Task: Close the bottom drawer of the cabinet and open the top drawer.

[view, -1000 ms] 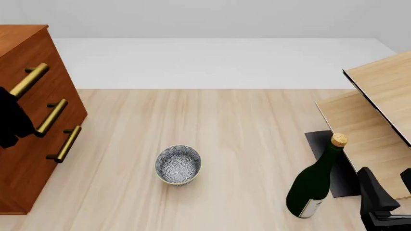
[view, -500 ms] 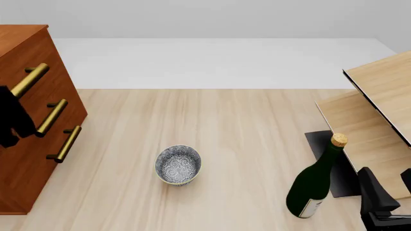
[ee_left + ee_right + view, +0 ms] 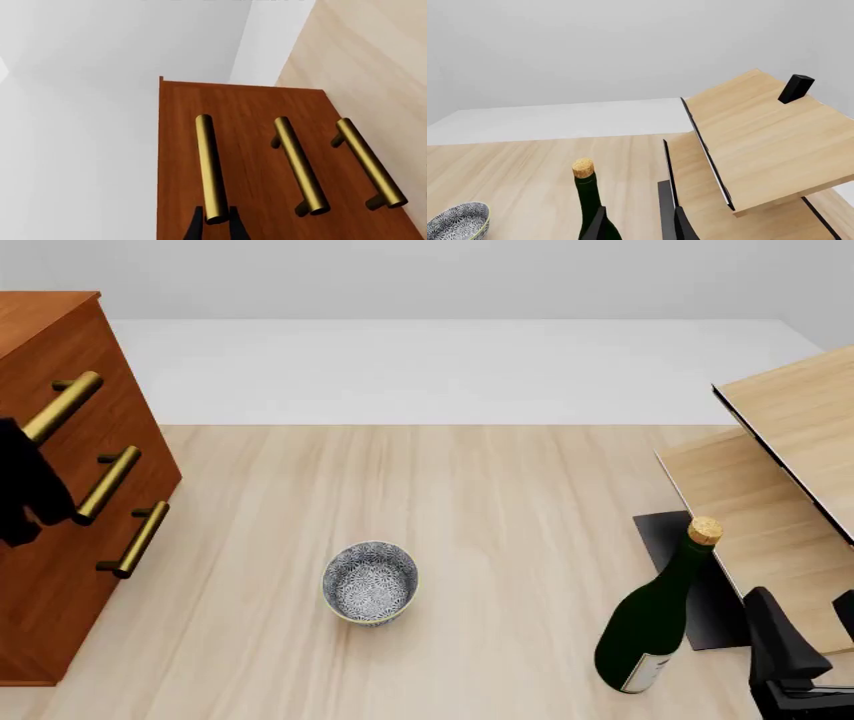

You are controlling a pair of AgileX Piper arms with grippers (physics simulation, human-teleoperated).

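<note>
Front view puts the reddish-brown cabinet [image 3: 60, 490] at the table's left edge, its top drawer [image 3: 180, 165] and bottom drawer [image 3: 83, 575] both flush, brass bar handles gleaming. The left gripper [image 3: 215, 227] straddles the top handle [image 3: 210, 167], fingers slightly apart. The right gripper [image 3: 639, 227] sits parted beside a corked green wine bottle [image 3: 661, 612].

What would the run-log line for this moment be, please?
left gripper: jaws around top drawer handle | bottom drawer: looks shut | right gripper: idle near bottle | bowl: on table
</note>
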